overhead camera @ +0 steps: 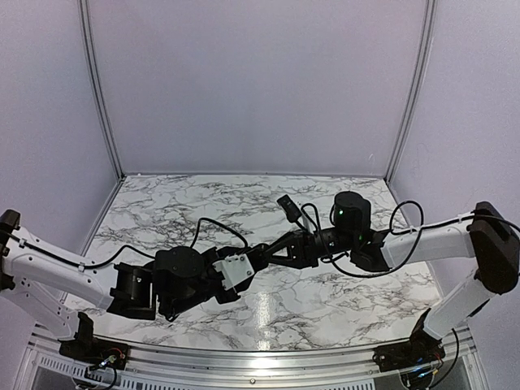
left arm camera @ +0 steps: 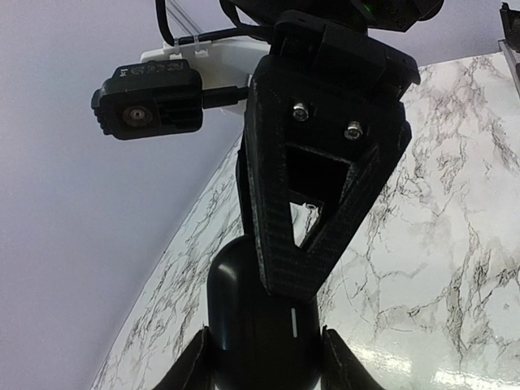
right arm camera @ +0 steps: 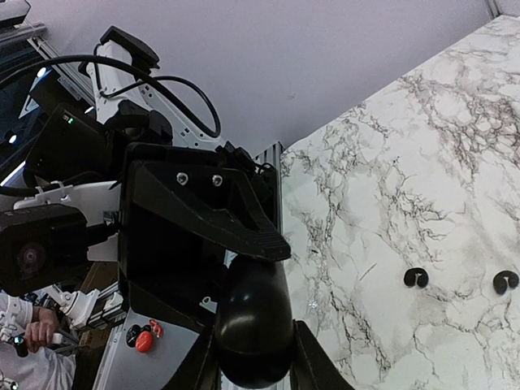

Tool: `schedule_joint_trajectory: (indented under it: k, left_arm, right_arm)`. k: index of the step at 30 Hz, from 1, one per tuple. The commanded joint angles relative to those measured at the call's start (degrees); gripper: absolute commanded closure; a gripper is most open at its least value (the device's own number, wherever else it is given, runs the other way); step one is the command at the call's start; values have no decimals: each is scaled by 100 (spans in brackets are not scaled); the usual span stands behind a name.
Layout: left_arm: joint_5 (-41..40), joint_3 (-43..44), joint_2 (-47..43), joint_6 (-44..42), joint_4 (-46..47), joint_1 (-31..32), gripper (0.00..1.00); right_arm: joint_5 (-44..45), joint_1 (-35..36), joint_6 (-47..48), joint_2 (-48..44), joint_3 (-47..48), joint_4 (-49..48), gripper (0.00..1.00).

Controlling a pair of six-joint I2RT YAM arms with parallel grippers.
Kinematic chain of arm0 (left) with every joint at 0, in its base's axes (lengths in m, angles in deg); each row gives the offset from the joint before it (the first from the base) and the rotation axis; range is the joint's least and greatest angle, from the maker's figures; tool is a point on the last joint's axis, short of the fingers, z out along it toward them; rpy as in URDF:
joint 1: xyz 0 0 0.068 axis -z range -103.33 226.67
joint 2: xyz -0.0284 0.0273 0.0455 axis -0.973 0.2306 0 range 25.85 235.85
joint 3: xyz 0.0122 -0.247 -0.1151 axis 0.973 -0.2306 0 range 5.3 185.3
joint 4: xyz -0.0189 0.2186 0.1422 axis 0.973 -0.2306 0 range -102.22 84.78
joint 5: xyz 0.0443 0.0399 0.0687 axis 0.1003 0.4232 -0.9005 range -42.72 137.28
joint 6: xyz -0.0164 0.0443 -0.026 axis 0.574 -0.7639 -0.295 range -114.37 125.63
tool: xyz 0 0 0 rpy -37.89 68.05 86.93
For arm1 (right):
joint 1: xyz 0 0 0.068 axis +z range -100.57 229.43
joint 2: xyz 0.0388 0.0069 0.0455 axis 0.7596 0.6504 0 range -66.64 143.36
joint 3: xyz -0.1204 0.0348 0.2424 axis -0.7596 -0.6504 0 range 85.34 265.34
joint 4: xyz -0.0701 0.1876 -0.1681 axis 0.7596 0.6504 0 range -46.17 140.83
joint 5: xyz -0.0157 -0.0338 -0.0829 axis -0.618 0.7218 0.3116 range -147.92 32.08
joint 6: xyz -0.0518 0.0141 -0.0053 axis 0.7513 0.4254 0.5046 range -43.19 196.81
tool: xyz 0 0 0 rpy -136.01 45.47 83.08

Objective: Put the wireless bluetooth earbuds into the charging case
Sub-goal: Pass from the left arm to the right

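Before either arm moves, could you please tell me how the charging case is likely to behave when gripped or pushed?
The charging case looks glossy and smoothly rounded, so it may slip under a light pinch. Its pebble shape would probably rock or slide if nudged on the marble table. It appears to be a rigid shell and small, so it is likely light.

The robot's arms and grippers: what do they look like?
Left arm and right arm are white tubes with bulky black joints; black cables loop along them. A green light glows on the right one. The left gripper and right gripper are black, with textured, wedge-shaped fingers and silver screws.
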Motion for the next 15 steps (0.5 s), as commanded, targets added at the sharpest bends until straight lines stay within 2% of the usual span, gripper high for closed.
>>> schedule_joint_trajectory:
  k: [1,6,15]
  left_arm:
    - [-175,-30,-134,-102,333,93,74]
    - [-265,-33,-111,-120,371,124,74]
    - [-336,-77,-171,-99,423,142,74]
  right_arm:
    - [79,137,-124,86,193,-278,74]
    - [107,187,-187,105,173,-379,78]
    - [121,367,-293,296,210,-605,77]
